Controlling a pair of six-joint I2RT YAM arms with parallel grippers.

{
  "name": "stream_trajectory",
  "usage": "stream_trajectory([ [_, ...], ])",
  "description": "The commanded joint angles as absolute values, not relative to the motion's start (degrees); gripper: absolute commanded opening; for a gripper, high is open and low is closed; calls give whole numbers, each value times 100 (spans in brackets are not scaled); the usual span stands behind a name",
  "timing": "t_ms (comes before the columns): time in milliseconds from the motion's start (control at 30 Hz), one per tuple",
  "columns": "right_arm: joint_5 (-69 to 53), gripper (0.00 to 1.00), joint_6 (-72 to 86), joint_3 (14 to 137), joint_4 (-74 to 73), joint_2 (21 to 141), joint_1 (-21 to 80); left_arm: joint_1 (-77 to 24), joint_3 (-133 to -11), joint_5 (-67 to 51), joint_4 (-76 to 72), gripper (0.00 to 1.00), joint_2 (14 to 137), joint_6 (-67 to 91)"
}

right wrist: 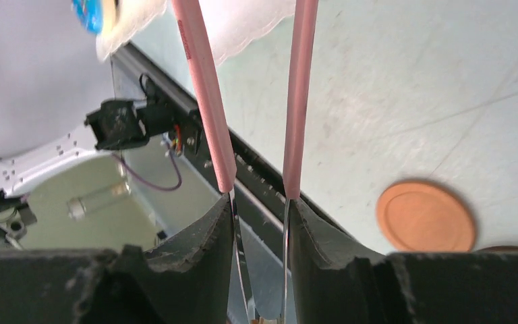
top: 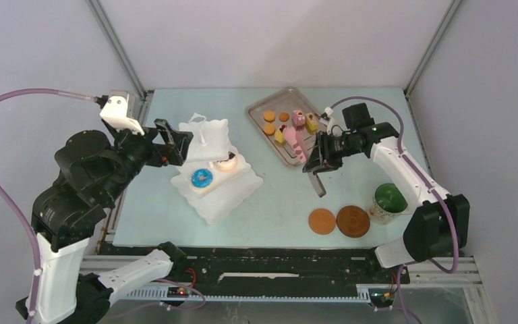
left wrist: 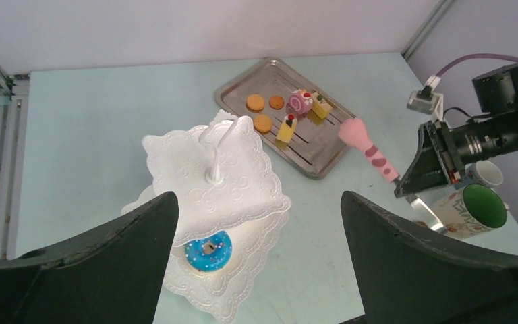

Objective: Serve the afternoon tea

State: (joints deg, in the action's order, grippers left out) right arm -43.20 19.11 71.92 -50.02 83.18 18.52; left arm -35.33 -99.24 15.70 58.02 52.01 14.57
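The white three-tier stand (top: 207, 137) stands left of centre, with a blue doughnut (top: 202, 178) and a pink-topped pastry (top: 226, 162) on a lower tier. Orange biscuits (top: 269, 116) and cake slices (top: 311, 123) lie on the silver tray (top: 257, 112). My right gripper (top: 318, 156) is shut on the pink tongs (top: 301, 143), whose pink ends reach over the tray's near side. In the right wrist view the fingers (right wrist: 209, 236) clamp the tongs (right wrist: 206, 101), whose arms stand slightly apart and whose tips are out of frame. My left gripper (left wrist: 260, 236) hangs open above the stand (left wrist: 236, 182) and doughnut (left wrist: 208, 250).
A green-lined mug (top: 389, 200) stands at the right, with a small white cup (left wrist: 487, 173) behind it. Two brown coasters (top: 322, 221) (top: 353, 221) lie near the front edge. Metal frame posts rise at the back corners.
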Motion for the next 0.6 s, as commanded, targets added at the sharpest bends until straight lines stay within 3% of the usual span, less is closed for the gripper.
stream_trajectory([
  [0, -4231, 35, 1806, 7263, -4255, 8725, 1399, -3660, -10082, 1960, 5846, 99, 5086, 1090],
  [300, -3659, 38, 3178, 7881, -3672, 9906, 1487, -3634, -10100, 2281, 5957, 99, 4958, 931],
  [567, -2513, 43, 3312, 8595, -3662, 10660, 2072, -3446, -10069, 2264, 5946, 99, 4887, 961],
])
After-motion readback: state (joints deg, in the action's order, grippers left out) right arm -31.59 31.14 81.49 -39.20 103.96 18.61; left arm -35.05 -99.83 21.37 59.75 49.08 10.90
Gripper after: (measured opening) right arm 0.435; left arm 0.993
